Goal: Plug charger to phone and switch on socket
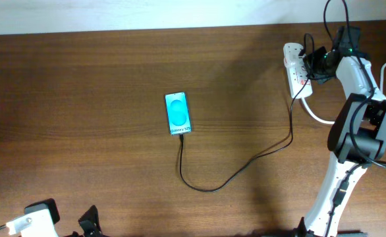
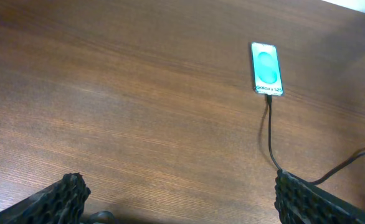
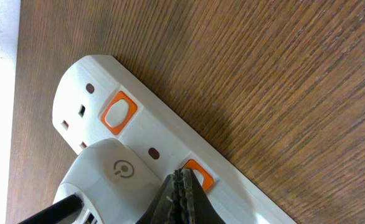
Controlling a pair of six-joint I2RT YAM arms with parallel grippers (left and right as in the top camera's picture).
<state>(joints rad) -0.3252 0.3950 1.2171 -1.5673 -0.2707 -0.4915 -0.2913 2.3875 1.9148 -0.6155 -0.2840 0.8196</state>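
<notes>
The phone (image 1: 178, 113) lies flat mid-table with its cyan screen lit; it also shows in the left wrist view (image 2: 266, 68). The thin black charger cable (image 1: 246, 163) is plugged into the phone's near end and runs right to the socket (image 1: 294, 66), a white power strip at the far right. In the right wrist view the socket (image 3: 145, 127) has orange-red switches and a white adapter (image 3: 111, 180) plugged in. My right gripper (image 3: 184, 186) is shut, its tips right at the second switch (image 3: 200, 172). My left gripper (image 2: 179, 196) is open and empty near the front edge.
A thick white cord (image 1: 315, 112) curves from the socket under the right arm. The table's far edge meets a white wall just behind the socket. The charger cable (image 2: 271, 140) lies well to the right of my left gripper.
</notes>
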